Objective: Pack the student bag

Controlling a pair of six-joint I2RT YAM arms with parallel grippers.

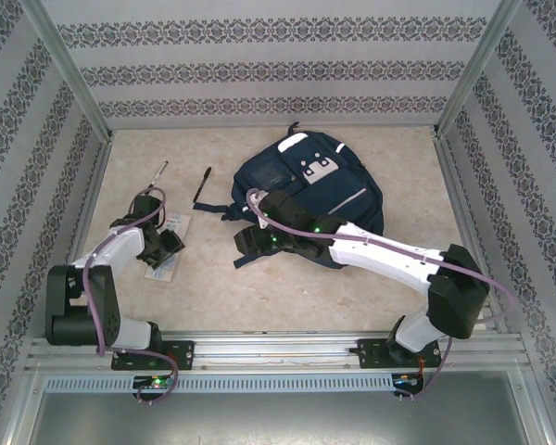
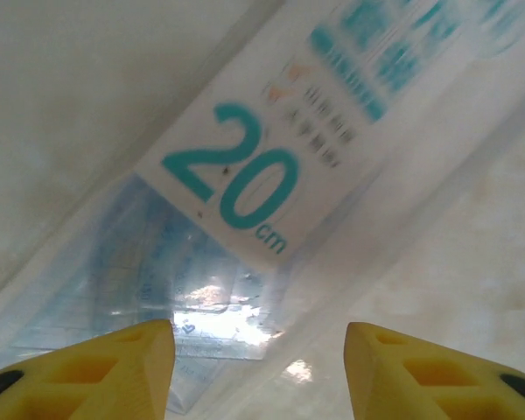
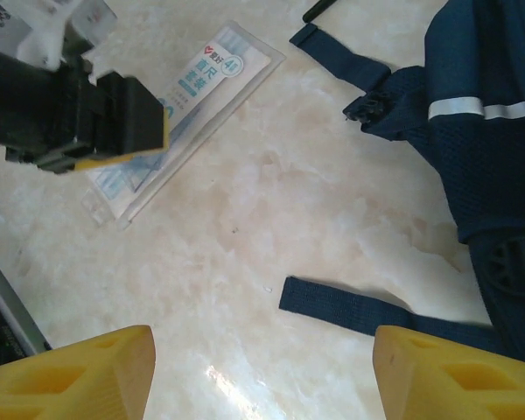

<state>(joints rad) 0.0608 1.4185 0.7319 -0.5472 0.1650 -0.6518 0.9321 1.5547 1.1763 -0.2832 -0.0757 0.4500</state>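
The left claw (image 2: 260, 372), its blunt yellow fingers standing apart with nothing pinched, hangs low over a flat, glossy clear-plastic ruler packet (image 2: 245, 184) printed with a teal "20 cm". The packet runs slantwise beneath the gap and out past both fingers. The right claw (image 3: 262, 367) is likewise spread wide, over bare, pale marbled bench (image 3: 245, 227), with open room between it and the packet. The student bag (image 1: 310, 199), soft navy fabric with mesh panels and a pale reflective stripe, lies just right of the right claw, and one flat webbing strap (image 3: 350, 308) trails just ahead of its fingers. A dark pen (image 1: 201, 187) and a thin grey pen (image 1: 159, 173) lie beyond the left claw.
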